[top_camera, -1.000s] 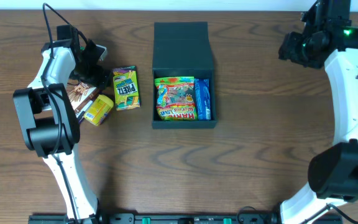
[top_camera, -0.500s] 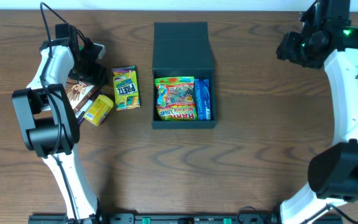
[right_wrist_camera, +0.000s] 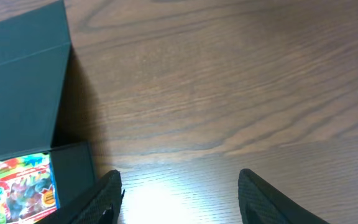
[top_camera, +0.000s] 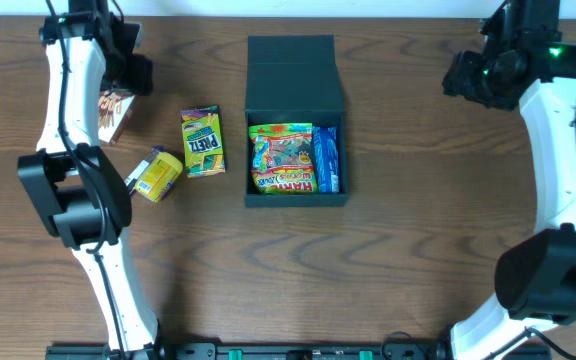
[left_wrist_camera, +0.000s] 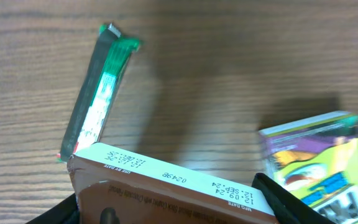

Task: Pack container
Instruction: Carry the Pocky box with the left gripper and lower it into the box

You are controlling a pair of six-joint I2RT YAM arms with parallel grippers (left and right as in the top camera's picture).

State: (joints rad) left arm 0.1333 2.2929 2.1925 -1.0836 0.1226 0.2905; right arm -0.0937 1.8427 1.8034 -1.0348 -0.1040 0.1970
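The container (top_camera: 296, 120) sits mid-table with its lid (top_camera: 290, 72) folded back to the far side. Inside, a gummy packet (top_camera: 281, 158) fills the left part, and a blue packet (top_camera: 327, 160) stands on edge against the right wall. My left claw (top_camera: 118, 90) is at the far left, clenched on a brown box (top_camera: 111, 115). In the wrist view the box (left_wrist_camera: 166, 186) sits between the two dark fingers (left_wrist_camera: 291, 199), its date-stamped edge facing the camera. A green stick packet (left_wrist_camera: 98, 93) lies on the wood (top_camera: 388, 260) beyond it. At the right edge there is part of a yellow-green packet with purple on it (left_wrist_camera: 316, 162); I cannot tell which packet it is. Between that claw and the container lie a yellow-green packet (top_camera: 202, 142), just left of the container wall, and a small yellow packet (top_camera: 156, 176) nearer me. My right claw (top_camera: 463, 78) hangs at the far right, well apart from the container, spread wide with nothing in it (right_wrist_camera: 179, 193).
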